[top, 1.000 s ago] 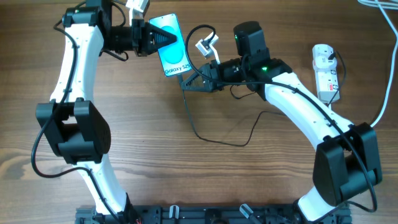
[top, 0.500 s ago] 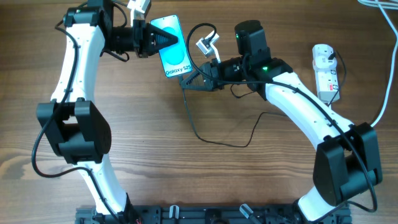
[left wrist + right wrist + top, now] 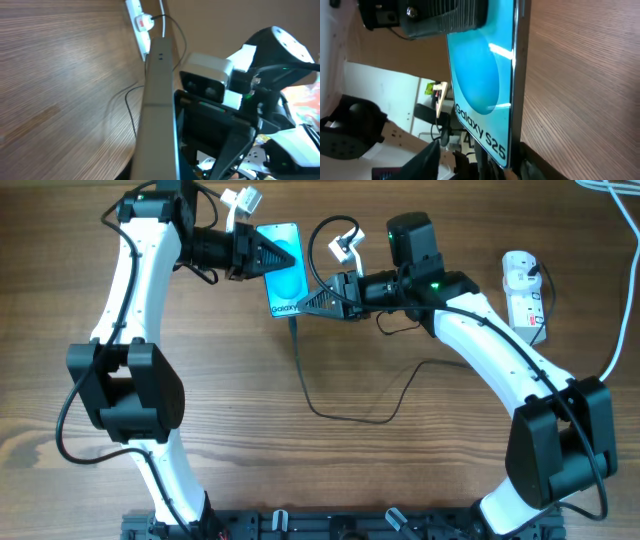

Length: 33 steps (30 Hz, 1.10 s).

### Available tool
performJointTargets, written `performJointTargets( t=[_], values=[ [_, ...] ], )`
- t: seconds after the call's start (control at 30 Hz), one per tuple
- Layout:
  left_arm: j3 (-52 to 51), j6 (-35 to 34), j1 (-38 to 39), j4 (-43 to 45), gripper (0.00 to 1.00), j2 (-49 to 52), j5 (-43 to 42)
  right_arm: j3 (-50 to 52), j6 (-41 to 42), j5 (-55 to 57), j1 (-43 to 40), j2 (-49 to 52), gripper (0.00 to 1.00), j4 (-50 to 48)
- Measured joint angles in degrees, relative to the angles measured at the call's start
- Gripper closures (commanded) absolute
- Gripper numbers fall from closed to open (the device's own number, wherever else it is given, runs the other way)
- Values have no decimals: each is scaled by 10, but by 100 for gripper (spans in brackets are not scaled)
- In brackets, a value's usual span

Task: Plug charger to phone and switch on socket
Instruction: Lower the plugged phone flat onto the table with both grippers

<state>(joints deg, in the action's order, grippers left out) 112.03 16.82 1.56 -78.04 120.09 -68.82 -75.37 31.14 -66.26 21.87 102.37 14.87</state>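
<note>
- Left gripper (image 3: 262, 252): clenched on the top end of the phone (image 3: 283, 270), with a ribbed pad (image 3: 445, 17) pressed flat on the turquoise screen.
- Holds the phone tilted, with the lettered end turned away from the left arm and toward the right gripper (image 3: 303, 307); reads "Galaxy S25" in the right wrist view.
- Right gripper: set with a finger (image 3: 429, 159) on each side of the phone's lettered end; opening, with nothing pinched in between.
- Shows a dark stub just under that end of the phone in the right wrist view; too cramped to tell whether it is seated in the port.
- Charger (image 3: 350, 417): begins right at the phone's lower edge, beside the right gripper's tip. Drops across the table (image 3: 300, 480), bends in a loose curve and passes under the right forearm.
- Appears in the left wrist view as a thin dark line on the wood, beyond the phone's grey edge.
- Socket (image 3: 523, 298): lies well apart from the phone, near the table's right side, untouched by either gripper.
- Carries a white plug and a small red switch (image 3: 143, 22); cannot tell the switch's position.
- White lead (image 3: 620, 330): runs down the right edge of the table, near the socket.
</note>
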Motion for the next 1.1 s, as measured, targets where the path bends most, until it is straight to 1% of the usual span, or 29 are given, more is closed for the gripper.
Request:
performJointTargets(
  t=[0.03,0.1,0.17,0.33,0.43,0.57,0.67,0.93,1.1],
  values=[
    [0,0,1,-2,96,0,19,0,0,12,0,0,43,10],
    [-1,-14,5,-3,96,0,71,-3,-4,42,-1,0,42,45],
    [-1,-41,18,-3,96,0,137,-5,-10,78,-1,0,41,76],
    [-1,-76,59,2,96,0,217,-5,-15,136,-1,0,41,111],
    [-1,-122,70,26,96,19,260,-5,-15,151,-1,0,41,121],
    [-2,-158,70,35,96,80,285,-5,-15,158,-1,0,41,126],
    [-3,-164,70,39,96,106,287,-5,-15,158,-1,0,40,126],
    [-3,-172,70,54,96,142,314,-5,-15,158,-1,0,40,127],
    [-3,-172,70,65,96,153,315,-5,-15,158,-1,0,40,128]
  ],
)
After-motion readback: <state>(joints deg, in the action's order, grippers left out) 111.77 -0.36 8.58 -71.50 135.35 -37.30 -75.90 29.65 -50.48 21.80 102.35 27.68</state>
